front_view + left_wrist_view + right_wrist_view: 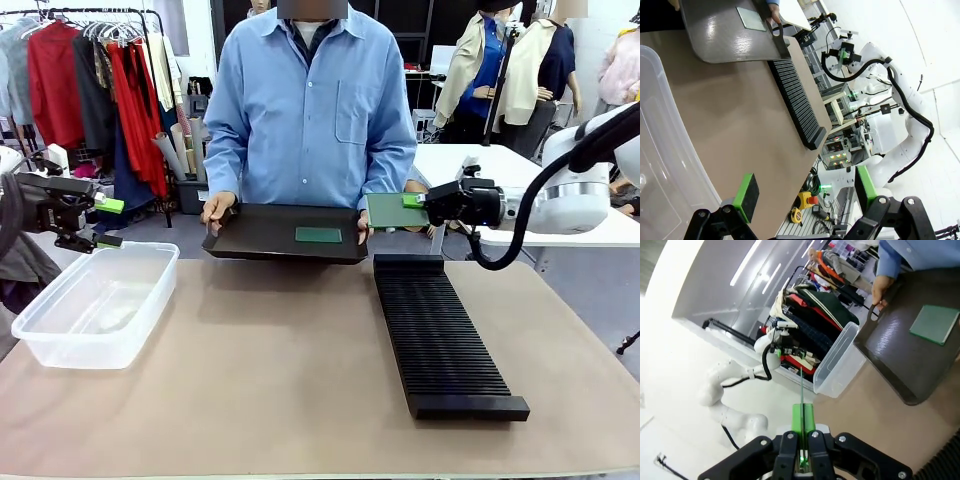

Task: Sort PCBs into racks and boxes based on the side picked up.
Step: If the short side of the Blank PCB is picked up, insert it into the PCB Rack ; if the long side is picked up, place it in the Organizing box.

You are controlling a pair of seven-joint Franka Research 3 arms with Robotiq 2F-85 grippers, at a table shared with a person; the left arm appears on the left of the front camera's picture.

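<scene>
My right gripper (413, 202) is shut on a green PCB (394, 210), held upright in the air beyond the far end of the black slotted rack (440, 338). In the right wrist view the PCB (802, 390) shows edge-on between the pads (803, 421). A person holds a shallow black tray (260, 236) with both hands at the far table edge; a second PCB (318, 235) lies on it. My left gripper (108, 222) stands open above the far left corner of the clear box (95, 302), nothing between its pads (746, 192). The tray's PCB (751, 18) and rack (795, 97) also show in the left wrist view.
The brown table mat (270, 380) lies bare between box and rack. A clothes rail (100, 70) stands behind on the left, a white table (560, 215) behind on the right. The person (310, 100) stands close at the far edge.
</scene>
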